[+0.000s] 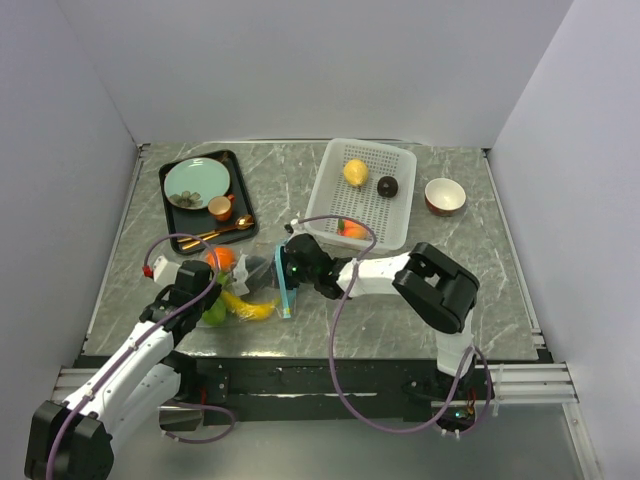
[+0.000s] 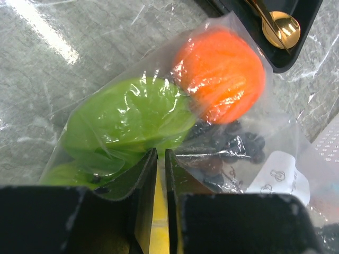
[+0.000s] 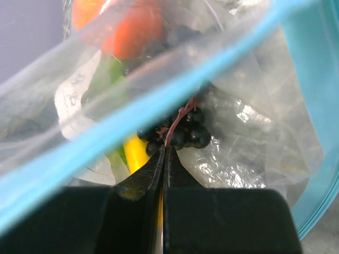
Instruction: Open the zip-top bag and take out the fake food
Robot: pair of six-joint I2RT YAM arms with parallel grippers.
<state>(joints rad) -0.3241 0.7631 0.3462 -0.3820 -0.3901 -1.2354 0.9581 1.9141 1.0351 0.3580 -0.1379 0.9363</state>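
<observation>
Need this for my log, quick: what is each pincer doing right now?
Left pincer: closed on the zip-top bag.
Right pincer: closed, apparently pinching the black grapes by their stem.

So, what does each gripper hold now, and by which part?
The right gripper pinches the black grapes by their reddish stem, inside the zip-top bag. The left gripper seems to pinch the bag's closed end.

Black tray w/ green plate, orange cup & gold spoon. White basket, small bowl beside it.
</observation>
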